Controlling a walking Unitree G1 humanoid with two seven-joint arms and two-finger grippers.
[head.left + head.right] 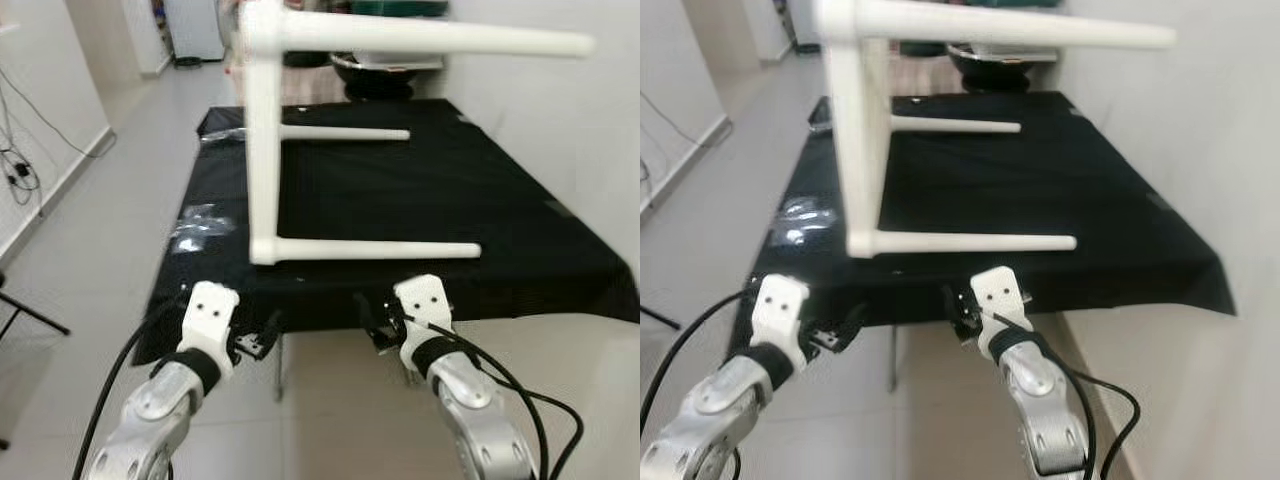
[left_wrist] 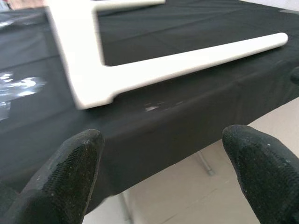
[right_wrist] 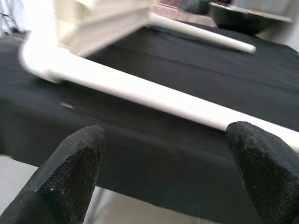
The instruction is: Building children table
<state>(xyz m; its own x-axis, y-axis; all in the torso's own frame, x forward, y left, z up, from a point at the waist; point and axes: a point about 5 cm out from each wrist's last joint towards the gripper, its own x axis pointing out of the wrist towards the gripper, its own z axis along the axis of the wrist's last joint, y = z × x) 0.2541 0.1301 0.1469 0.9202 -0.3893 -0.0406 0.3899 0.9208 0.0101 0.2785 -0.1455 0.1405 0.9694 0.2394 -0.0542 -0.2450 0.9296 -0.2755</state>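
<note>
While the white table (image 1: 262,150) lies on its side on the black cloth (image 1: 500,220), legs pointing right, both grippers hang just below the cloth's near edge: left gripper (image 2: 161,172) and right gripper (image 3: 166,172) spread wide, empty.

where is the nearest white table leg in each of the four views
Left eye view: nearest white leg lies across the black cloth near its front edge, above both grippers.
Right eye view: same leg, centre, just beyond the cloth's front edge.
Left wrist view: leg runs from the tabletop corner to the upper right.
Right wrist view: leg crosses diagonally.
Shared landmark: the cloth's front edge.
</note>
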